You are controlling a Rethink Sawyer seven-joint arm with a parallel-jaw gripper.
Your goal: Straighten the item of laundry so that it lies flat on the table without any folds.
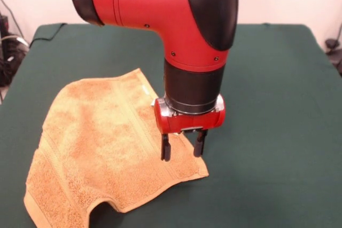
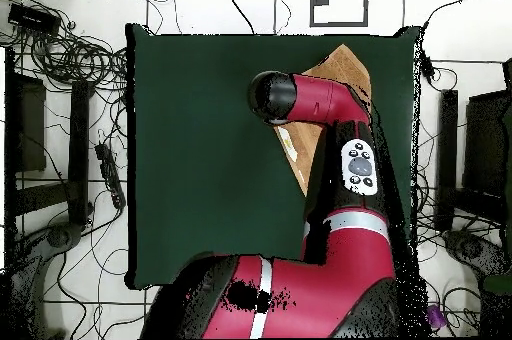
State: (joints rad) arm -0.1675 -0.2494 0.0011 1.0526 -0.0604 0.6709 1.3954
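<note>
Towel (image 1: 101, 148) lay rumpled on the green bench (image 1: 278, 132) in my front view, its near edge curled up into a fold. My end effector (image 1: 183, 150) hung just over its right corner, fingers apart, gripping nothing. From overhead, I saw the arm (image 2: 330, 156) covering most of the towel (image 2: 345, 64).

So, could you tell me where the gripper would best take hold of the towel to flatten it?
Probably the corner of the towel just below the open gripper, coming straight down from above. That corner lies flat on the table with bare table beyond, so it could be drawn outward; the front edge humps up.
</note>
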